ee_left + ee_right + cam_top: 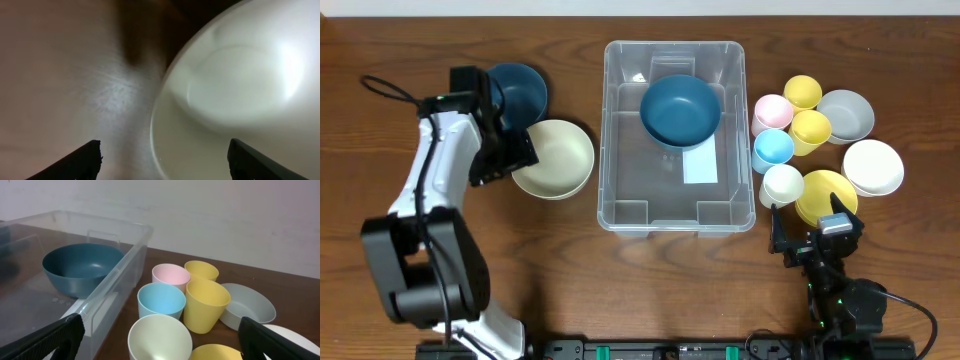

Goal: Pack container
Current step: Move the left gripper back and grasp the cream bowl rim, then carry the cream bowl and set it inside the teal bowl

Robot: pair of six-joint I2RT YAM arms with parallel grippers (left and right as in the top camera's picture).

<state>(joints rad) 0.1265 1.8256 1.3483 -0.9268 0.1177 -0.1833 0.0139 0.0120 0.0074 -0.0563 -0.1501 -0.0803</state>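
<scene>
Entry: pack container, risk check.

The container [620, 150] sits at table centre. One dark blue bowl [680, 108] is already inside, toward its 12 o'clock end.

Left gripper [515, 150] is released. In the wrist view its fingers [85, 162] stand wide apart with the rim of the cream bowl [240, 95] between them, and nothing is clamped. That bowl lies at 9 o'clock of the container, with a second blue bowl [520, 90] just beside it at 10 o'clock.

Right gripper [815, 235] is at 5 o'clock, also spread wide and empty. It faces the cup cluster at 3 o'clock.

What I expect could go wrong:
- If I close with the rim off-centre, one finger lands first. The cream bowl could then tip or skid into the blue bowl next to it.
- The rim looks thin and glossy, so a one-sided pinch may let the bowl swing or slip on the lift and clip the container's 9 o'clock wall.
- The light blue cup [161, 301], pink cup [171, 276] and yellow cup [206, 303] stand close together. Open jaws pushed in there will likely topple a neighbour.
</scene>
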